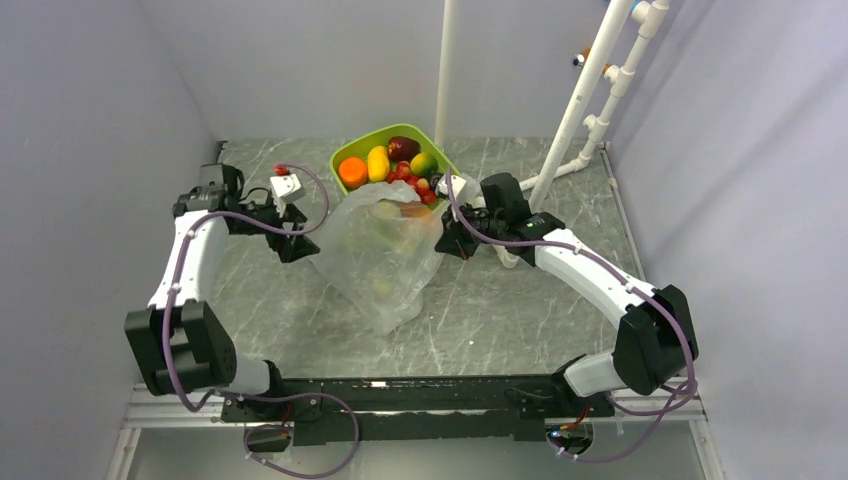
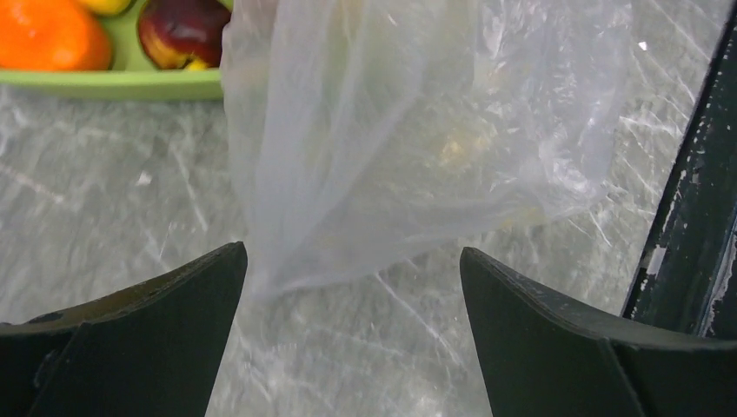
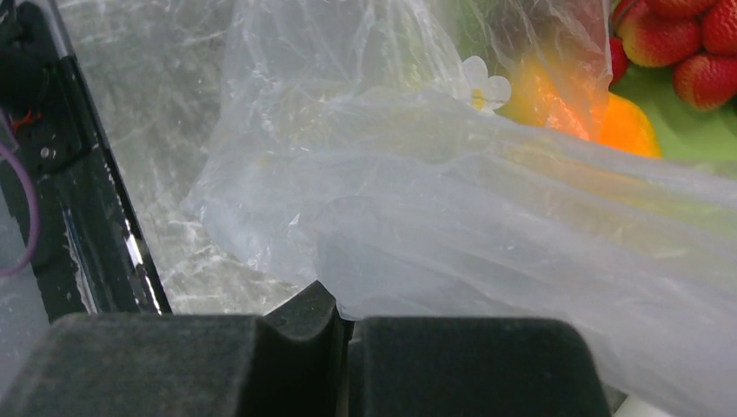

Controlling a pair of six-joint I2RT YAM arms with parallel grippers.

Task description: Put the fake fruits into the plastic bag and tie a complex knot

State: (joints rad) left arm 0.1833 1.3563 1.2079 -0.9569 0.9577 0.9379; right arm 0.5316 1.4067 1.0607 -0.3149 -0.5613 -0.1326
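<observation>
Grey marbled desk [image 1: 500, 320] carries one plastic bag [image 1: 380, 260] at its middle, against the near rim of one green tray [image 1: 345, 157]. We judge that loading is in hand. The right jaws are closed, pinching the bag's right edge, and the left jaws gape empty at its left. Next, the left jaws need a fruit. Of the fake fruits, we count in the tray one orange [image 1: 352, 172], one yellow oblong [image 1: 377, 163], one maroon [image 1: 403, 148] and one green-yellow [image 1: 424, 163]. The berries [image 1: 405, 172] are too small to count.

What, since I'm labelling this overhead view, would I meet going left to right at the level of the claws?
left claw → bag → right claw → white pipe
</observation>
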